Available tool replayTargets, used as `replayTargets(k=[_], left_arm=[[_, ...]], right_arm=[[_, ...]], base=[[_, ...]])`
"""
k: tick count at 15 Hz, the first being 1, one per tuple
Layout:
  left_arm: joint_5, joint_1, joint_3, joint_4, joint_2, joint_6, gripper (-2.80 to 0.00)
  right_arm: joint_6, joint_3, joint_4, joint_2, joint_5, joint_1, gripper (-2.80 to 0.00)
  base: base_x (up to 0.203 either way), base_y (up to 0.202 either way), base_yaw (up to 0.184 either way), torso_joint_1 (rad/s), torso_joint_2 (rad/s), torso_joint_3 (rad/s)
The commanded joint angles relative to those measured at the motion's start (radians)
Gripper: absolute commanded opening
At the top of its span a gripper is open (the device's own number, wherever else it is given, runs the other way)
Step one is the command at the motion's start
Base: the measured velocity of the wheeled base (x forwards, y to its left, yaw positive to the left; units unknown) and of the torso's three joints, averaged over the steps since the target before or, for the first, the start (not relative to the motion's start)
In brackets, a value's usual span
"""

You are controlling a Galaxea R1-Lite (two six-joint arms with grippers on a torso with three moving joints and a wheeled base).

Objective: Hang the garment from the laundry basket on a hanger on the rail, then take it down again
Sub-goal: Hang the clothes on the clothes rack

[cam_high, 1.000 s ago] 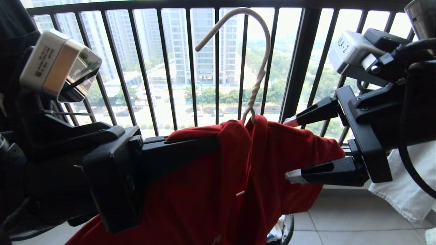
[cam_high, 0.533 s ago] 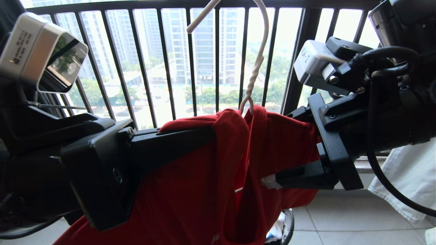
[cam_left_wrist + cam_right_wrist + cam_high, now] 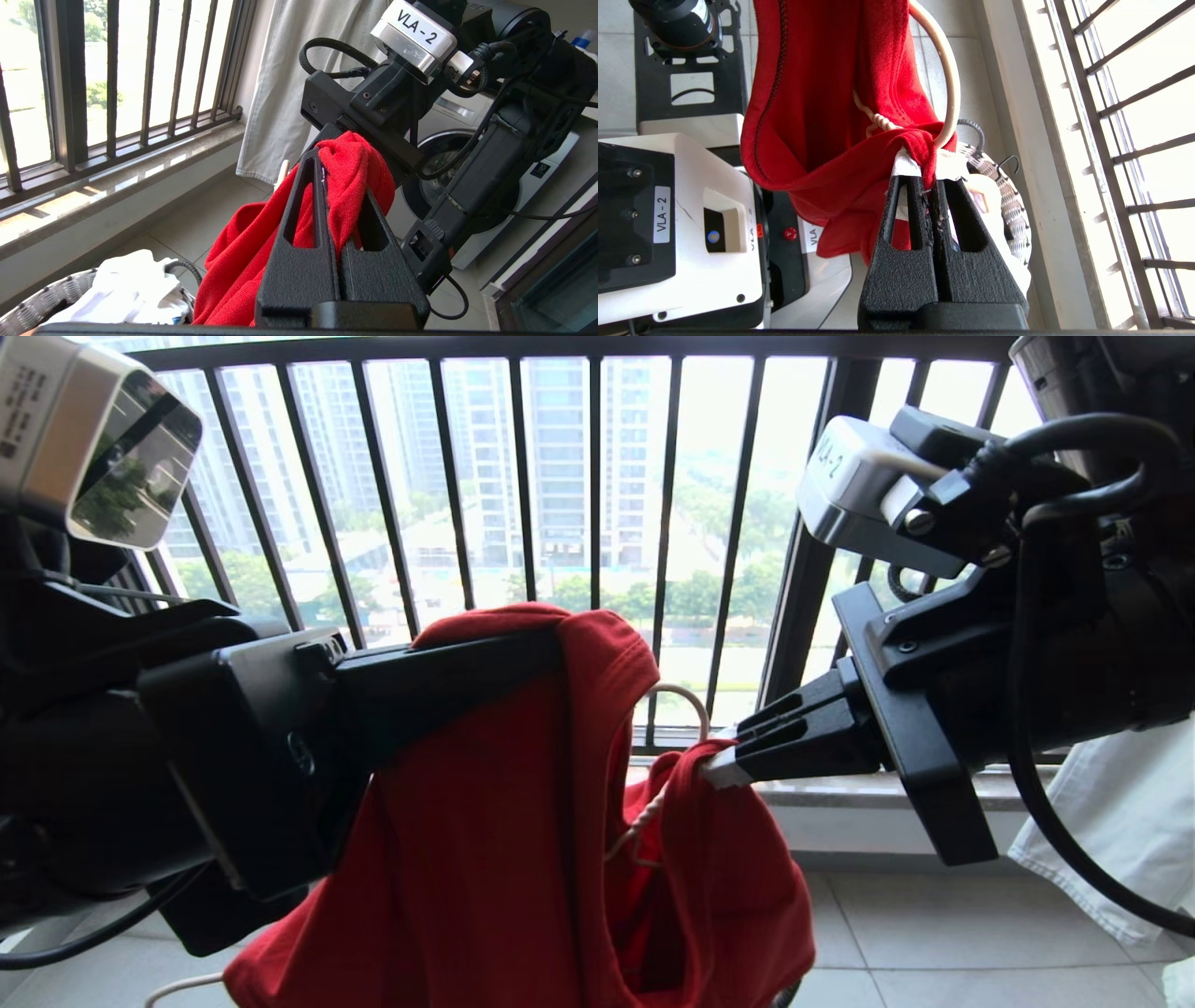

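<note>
The garment [image 3: 485, 859], a red T-shirt, hangs bunched between my two grippers in front of the window bars. My left gripper [image 3: 560, 649] is shut on its upper fold, with cloth draped over the fingers [image 3: 303, 224]. Lower and to the right, my right gripper [image 3: 714, 767] is shut on a narrow fold of the same shirt [image 3: 920, 149]. The hanger [image 3: 951, 79], thin white wire, is tangled in the cloth, and its curved hook arcs just beyond the right fingertips. The laundry basket [image 3: 32, 303] stands on the floor below. The rail is out of view.
The dark barred window railing [image 3: 597, 523] and a stone sill [image 3: 840, 793] lie straight ahead. A white cloth [image 3: 1111, 831] hangs at the right. White clothes [image 3: 131, 294] fill the basket. A washing machine [image 3: 467, 186] stands behind my right arm.
My right gripper went from wide open to shut on a fold of the red garment. The hanger's hook, upright before, has dropped low beside the right fingertips. The left gripper rose a little.
</note>
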Motion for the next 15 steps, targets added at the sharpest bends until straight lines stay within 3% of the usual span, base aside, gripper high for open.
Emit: replayTargets(k=[1,11,15], left_arm=[[-0.001,0.009,-0.007,0.000,0.004,-0.002,-2.80],[0.001,0.018,-0.013,0.008,0.001,-0.002,-2.80],[0.001,0.027,-0.037,0.077,-0.013,0.001,-2.80]], right_arm=[[-0.001,0.004,0.006,-0.008,0.002,0.004,-2.80],[0.038,0.008,0.008,-0.011,-0.001,0.007,-2.80],[0.038,0.008,0.008,-0.013,-0.003,0.007,-2.80]], base=[[0.000,0.000,0.000,0.000,0.00,0.000],[0.000,0.000,0.000,0.000,0.00,0.000],[0.000,0.000,0.000,0.000,0.00,0.000]])
